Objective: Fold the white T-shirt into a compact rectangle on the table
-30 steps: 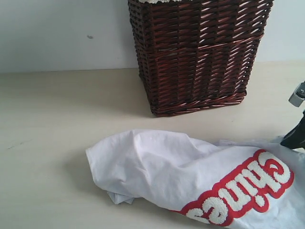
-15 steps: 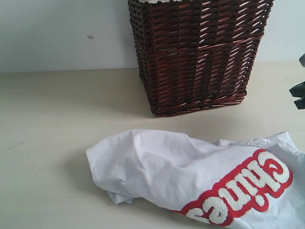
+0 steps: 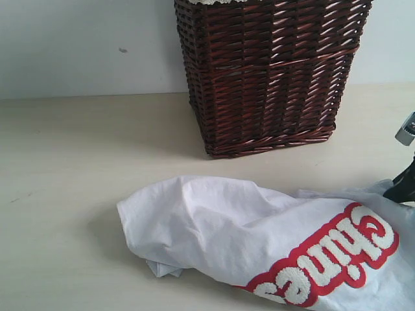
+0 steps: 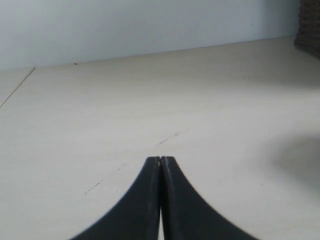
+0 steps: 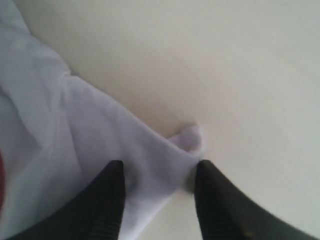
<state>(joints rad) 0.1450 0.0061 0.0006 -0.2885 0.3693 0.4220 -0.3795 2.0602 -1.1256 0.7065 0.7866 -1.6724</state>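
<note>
L gripper [image 4: 160, 159] had matte black jaws, smooth, curving to thin tips. R gripper [image 5: 159, 172] had black jaws too, w/ faint ribbed texture behind tips; small grey metal fitting [image 3: 406, 129] sat above them.

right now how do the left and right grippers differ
The left gripper has its jaws pressed together; the right gripper has its jaws standing apart. The left gripper has only bare table in front of it, no cloth; the right gripper straddles a corner of the white T-shirt. Both have dark fingers but only the right sits low over the table.
</note>
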